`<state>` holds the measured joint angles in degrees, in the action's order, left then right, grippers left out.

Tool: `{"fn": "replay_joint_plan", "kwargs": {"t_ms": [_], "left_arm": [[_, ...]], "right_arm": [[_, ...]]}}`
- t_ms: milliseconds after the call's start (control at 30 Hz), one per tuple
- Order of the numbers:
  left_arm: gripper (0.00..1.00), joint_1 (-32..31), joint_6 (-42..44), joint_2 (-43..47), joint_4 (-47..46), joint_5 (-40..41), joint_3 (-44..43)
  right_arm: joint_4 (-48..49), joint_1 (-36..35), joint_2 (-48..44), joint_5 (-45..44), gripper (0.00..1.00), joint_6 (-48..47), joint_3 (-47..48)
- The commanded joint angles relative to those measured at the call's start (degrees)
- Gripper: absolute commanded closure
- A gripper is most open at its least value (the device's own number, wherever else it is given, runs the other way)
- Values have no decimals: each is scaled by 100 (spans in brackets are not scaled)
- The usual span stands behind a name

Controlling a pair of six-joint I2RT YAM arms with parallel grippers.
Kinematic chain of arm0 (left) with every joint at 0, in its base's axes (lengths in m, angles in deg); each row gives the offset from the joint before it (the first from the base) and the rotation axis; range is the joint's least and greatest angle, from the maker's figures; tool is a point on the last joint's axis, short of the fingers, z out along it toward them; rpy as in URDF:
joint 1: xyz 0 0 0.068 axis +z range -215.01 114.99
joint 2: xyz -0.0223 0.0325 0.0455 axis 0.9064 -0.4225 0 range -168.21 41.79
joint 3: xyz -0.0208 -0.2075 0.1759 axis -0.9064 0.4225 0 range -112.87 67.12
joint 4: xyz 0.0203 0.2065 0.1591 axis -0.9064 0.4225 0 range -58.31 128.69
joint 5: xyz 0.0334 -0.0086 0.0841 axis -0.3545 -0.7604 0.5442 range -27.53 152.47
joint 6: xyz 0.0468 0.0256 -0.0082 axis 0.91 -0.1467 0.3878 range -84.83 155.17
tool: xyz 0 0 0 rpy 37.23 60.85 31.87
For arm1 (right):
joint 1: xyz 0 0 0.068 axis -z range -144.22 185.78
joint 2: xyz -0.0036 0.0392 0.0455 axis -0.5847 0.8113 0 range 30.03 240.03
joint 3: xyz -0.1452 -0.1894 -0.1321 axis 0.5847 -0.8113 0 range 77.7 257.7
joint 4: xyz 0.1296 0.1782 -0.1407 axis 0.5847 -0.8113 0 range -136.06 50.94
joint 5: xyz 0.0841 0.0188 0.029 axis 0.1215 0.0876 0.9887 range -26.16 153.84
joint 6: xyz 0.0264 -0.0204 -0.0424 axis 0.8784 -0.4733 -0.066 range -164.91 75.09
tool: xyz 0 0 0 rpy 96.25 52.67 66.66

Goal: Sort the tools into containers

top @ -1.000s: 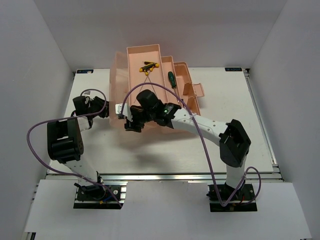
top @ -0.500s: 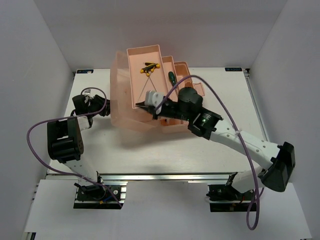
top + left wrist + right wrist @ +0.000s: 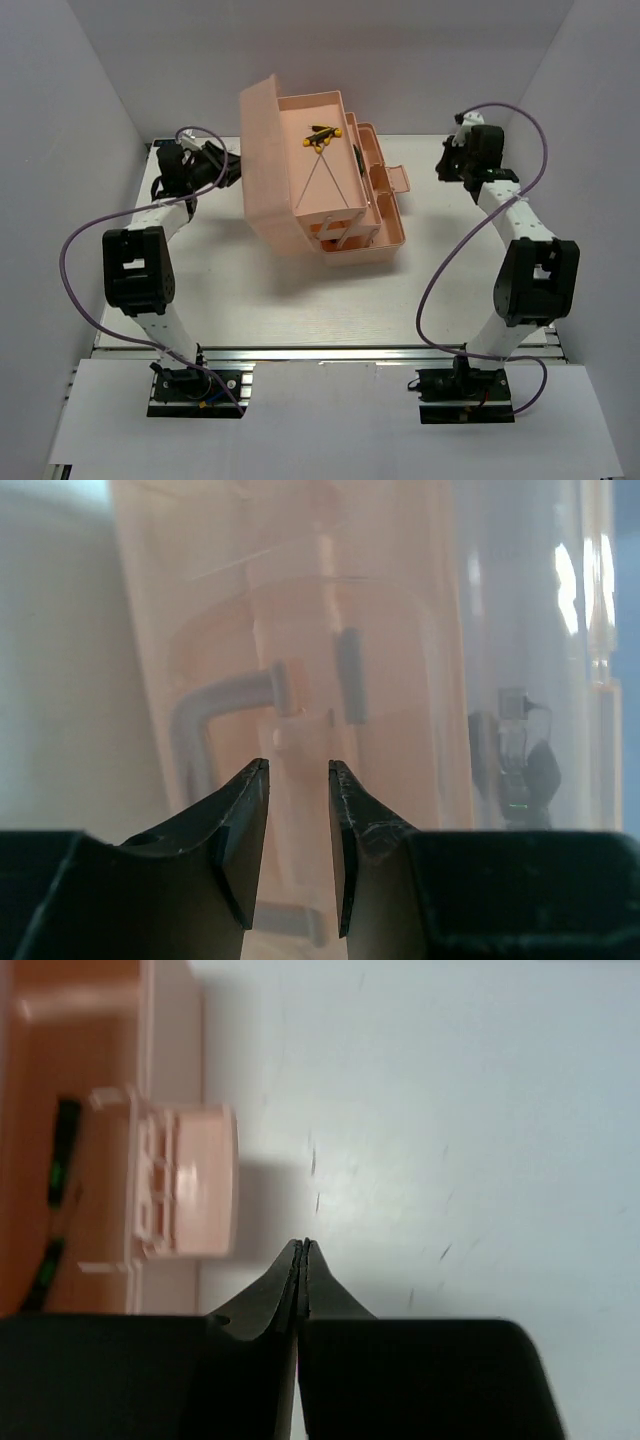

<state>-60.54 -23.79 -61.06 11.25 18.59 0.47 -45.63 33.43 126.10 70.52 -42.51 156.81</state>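
The right arm has drawn back to its own side. The left end effector (image 3: 298,770), fingers slightly apart and empty, faces the smooth translucent pink lid (image 3: 262,160), now swung further up. Thin metal rods with yellow-and-black handles (image 3: 322,136) lie in the top tray (image 3: 300,155) of the glossy salmon-pink plastic toolbox (image 3: 370,250), so sorting looks nearly done. The right end effector (image 3: 303,1250) hangs pressed together over the matte white counter (image 3: 450,280).

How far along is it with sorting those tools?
Nearly done, it seems. The yellow-handled rods lie in the top tray, a green screwdriver in a lower tray, and no tool shows on the table. Both hold nothing: right pincer shut, left pincer open by the lid. Perhaps only closing remains.
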Motion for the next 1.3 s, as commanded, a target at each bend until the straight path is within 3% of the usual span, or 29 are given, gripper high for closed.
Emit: {"fn": "replay_joint_plan", "kwargs": {"t_ms": [0,167,433,767,1033,1167,1267], "left_arm": [[59,-350,-19,-25,128,-104,-532],[59,-1123,-89,-297,304,63,-1191],[59,-1958,-116,-895,577,151,-1719],[59,-1985,359,-851,1297,379,-2124],[58,-1880,1569,-324,2525,1267,-2264],[55,-1871,2186,-78,3090,1803,-2606],[53,-1871,2599,80,3371,2102,-2870]], "right_arm": [[-995,-73,140,911,100,-317,-299],[-1092,-257,341,1757,100,-398,-739],[-978,-547,703,2575,100,94,-458],[-653,-1013,825,2751,100,472,-89],[-574,-1505,1089,2716,100,604,324],[-591,-1488,800,2725,100,324,70],[-425,-1339,107,2603,100,-36,-623]]}}
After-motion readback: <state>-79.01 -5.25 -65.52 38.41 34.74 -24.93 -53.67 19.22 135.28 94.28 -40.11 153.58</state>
